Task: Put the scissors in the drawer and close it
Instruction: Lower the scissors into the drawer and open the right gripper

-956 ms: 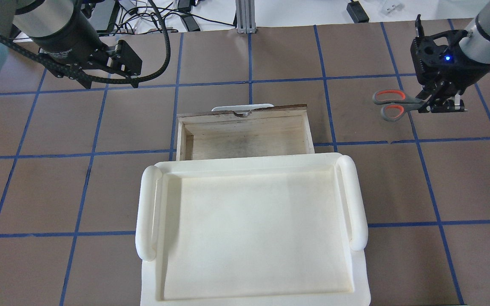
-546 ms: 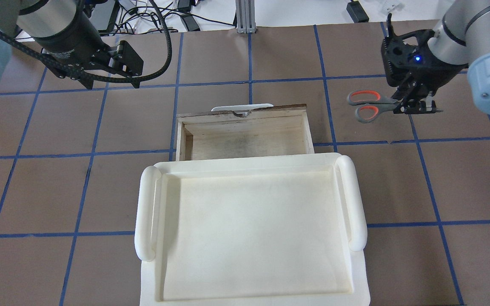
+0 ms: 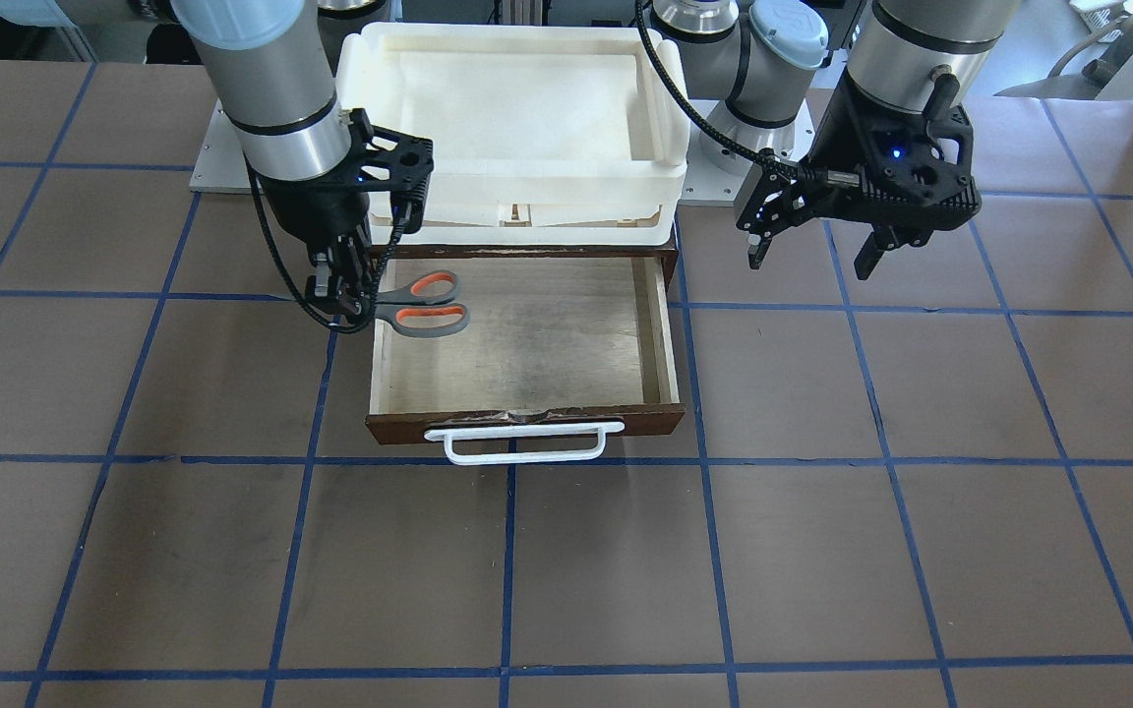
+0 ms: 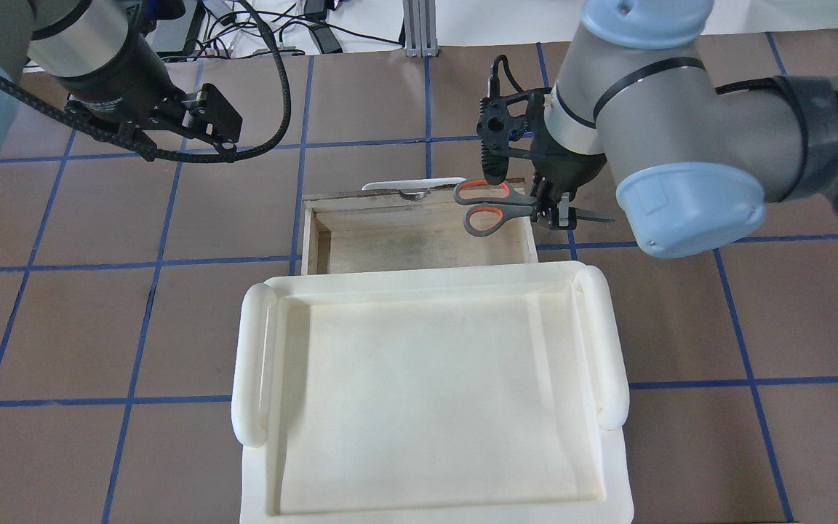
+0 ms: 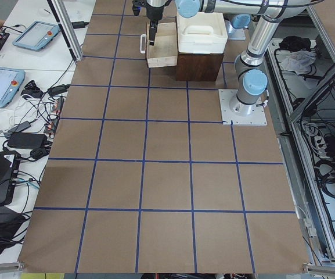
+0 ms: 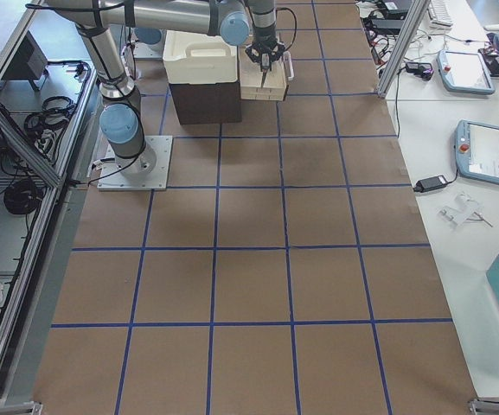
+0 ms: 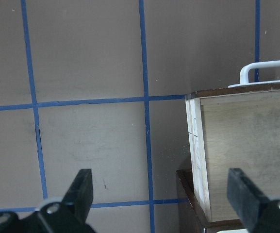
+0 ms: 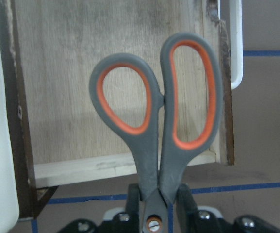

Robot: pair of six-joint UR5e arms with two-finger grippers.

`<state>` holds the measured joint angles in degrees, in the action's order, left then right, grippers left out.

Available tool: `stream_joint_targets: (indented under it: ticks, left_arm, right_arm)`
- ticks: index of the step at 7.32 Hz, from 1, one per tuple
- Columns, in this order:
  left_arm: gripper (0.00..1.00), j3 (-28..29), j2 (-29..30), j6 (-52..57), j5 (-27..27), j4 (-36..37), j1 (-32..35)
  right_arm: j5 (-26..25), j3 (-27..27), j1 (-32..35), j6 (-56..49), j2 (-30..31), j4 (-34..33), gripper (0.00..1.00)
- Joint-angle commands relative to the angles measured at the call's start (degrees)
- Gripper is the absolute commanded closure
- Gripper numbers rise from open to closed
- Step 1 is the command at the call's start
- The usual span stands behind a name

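Note:
The scissors, with grey handles and orange-red inner loops, hang from my right gripper, which is shut on them near the pivot. Their handles reach over the right end of the open drawer, above its plywood floor; the blades point out past the drawer's side. In the front-facing view the scissors hang over the drawer beside my right gripper. In the right wrist view the scissors are above the drawer floor. My left gripper is open and empty, off the drawer's left side.
The drawer's white bar handle faces away from the robot. A large white plastic tray sits on top of the dark cabinet and overhangs the drawer's rear. The brown table mat with a blue tape grid surrounds it.
My right arm has swung left with the scissors, from the table's right side to above the drawer's right end. My left arm has barely moved.

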<state>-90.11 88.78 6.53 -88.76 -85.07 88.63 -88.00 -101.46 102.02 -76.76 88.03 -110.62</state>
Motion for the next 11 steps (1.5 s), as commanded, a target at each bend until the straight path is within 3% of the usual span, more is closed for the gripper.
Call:
stream_joint_targets:
  ticks: [1, 4, 6, 8, 10, 11]
  left_arm:
    - [0.00, -0.1, 0.2, 0.7, 0.3, 0.3, 0.0]
    - [0.00, -0.2, 0.4, 0.7, 0.2, -0.1, -0.1]
    - [0.00, -0.1, 0.2, 0.6, 0.1, -0.1, -0.7]
    - [0.00, 0.3, 0.6, 0.6, 0.3, -0.2, -0.7]
    - [0.00, 0.3, 0.3, 0.6, 0.0, -1.0, -0.8]
    - [0.00, 0.3, 0.6, 0.6, 0.3, -1.0, -0.8]
  right_arm:
    - [-0.5, 0.0, 7.3, 3.1, -3.8, -3.8, 0.92]
    - [-1.7, 5.6, 13.6, 2.1, -11.5, -3.7, 0.92]
    - [-5.0, 5.7, 15.2, 2.1, -12.9, -3.6, 0.92]
    - [-4.4, 5.4, 15.2, 2.3, -13.1, -3.6, 0.91]
    - [-4.6, 5.3, 15.2, 3.0, -13.1, -3.5, 0.78]
    - [-4.6, 5.3, 15.2, 3.1, -13.1, -3.6, 0.59]
